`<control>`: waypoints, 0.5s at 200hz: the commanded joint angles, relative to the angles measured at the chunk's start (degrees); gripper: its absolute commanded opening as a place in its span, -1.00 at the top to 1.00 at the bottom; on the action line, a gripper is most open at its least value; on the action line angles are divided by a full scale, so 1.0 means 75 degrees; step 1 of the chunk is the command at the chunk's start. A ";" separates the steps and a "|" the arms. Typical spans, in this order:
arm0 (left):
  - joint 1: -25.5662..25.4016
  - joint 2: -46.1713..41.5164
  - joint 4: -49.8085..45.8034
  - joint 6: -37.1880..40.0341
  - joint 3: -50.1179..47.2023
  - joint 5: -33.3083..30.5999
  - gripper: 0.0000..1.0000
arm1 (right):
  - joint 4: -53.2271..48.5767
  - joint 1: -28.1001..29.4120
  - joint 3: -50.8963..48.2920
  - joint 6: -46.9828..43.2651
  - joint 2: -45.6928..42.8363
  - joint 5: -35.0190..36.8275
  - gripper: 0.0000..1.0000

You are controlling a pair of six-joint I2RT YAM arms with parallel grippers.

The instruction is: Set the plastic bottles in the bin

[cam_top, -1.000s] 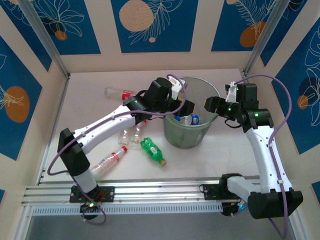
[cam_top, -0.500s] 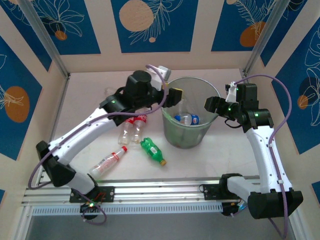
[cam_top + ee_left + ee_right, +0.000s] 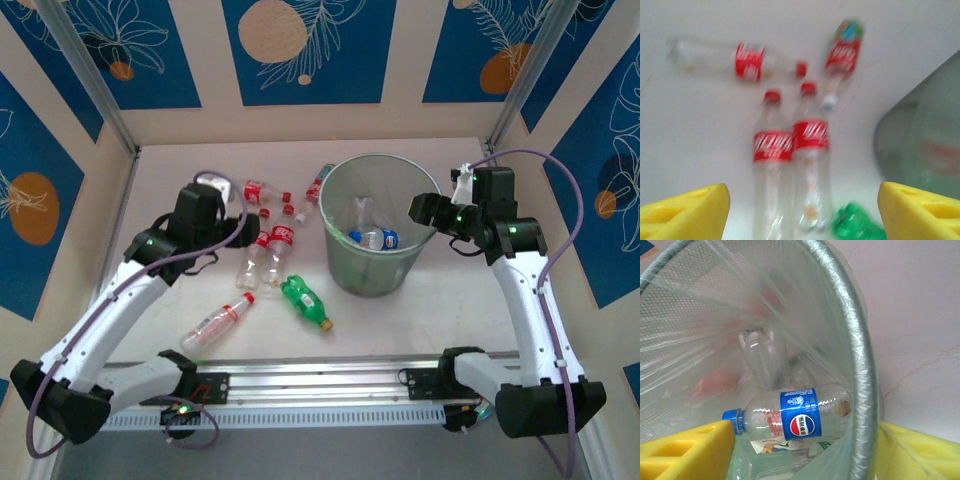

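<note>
Left pincer [image 3: 802, 195]: jaws wide, nothing between them. It hangs over the counter [image 3: 440, 300] in the upper left of the top view, well left of the bin [image 3: 382, 275]. My left wrist view is blurred, but readable.

Below it, centre frame: two clear bottles lie side by side, touching, red caps toward the top of the frame. These are the left-hand red-label bottle [image 3: 772, 147] and the right-hand red-label bottle [image 3: 811, 136]. Above them the crosswise bottle [image 3: 747, 61], also red-labelled, lies flat with its red cap at its right end. Right of that is the white-cap bottle [image 3: 842, 52], tilted, cap pointing down-left, close to the bin wall. The green bottle [image 3: 855, 225] is at the bottom edge, just right of the pair. In the top view its yellow cap points lower right. The lone red-cap bottle [image 3: 215, 325] lies lower left in the top view, apart from the cluster.

Right pincer [image 3: 805, 447]: jaws wide, gripping nothing. In the top view it sits at the bin's right rim. In my right wrist view the rim runs down between the two yellow fingers [image 3: 685, 450], one to each side of it in frame. Can't tell if either touches the rim.

Inside the bin: the blue-label bottle [image 3: 800, 420] lies on its side, blue cap toward frame left, just beside the left-of-frame finger. The clear bottle [image 3: 762, 360] sits above it in frame, further into the bin.
</note>
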 commanded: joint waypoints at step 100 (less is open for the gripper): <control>-0.0084 -0.0495 -0.2481 -0.2084 -0.2790 -0.0199 -1.00 | 0.0281 0.0036 -0.0219 -0.0003 0.0015 -0.0131 -0.43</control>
